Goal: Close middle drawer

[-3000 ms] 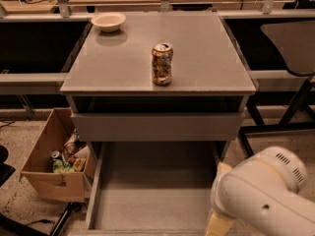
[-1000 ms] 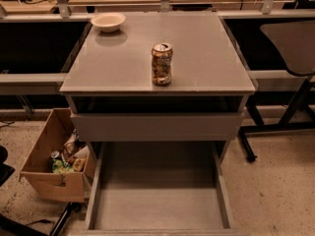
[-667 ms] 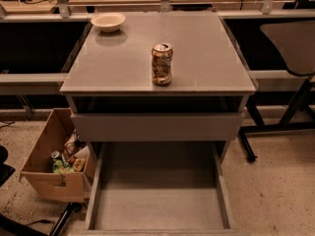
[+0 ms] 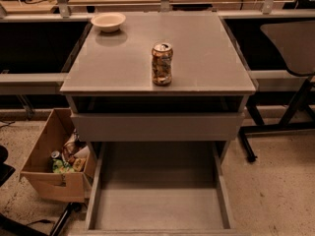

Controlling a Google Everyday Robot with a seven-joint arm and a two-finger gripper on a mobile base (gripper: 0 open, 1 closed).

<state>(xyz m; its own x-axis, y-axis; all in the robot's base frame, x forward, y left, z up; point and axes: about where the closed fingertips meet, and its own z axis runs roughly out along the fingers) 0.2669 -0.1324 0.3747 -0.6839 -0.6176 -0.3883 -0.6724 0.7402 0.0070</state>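
The middle drawer point(image 4: 157, 208) is pulled far out at the bottom of the camera view. Its wide shallow grey tray is empty, and its flat front point(image 4: 157, 232) lies at the lower edge of the frame. Above it a grey drawer front point(image 4: 157, 127) stands slightly out from the cabinet, with a dark gap over it. My gripper is not in view, and no part of my arm shows.
On the grey cabinet top point(image 4: 197, 48) stand a drink can point(image 4: 162, 64) and a white bowl point(image 4: 108, 21) at the back left. An open cardboard box point(image 4: 54, 166) of trash sits on the floor at left. A chair base point(image 4: 280, 127) stands at right.
The white arm part seen at the lower right three seconds ago has left the view. The drawers, can and bowl have not moved.
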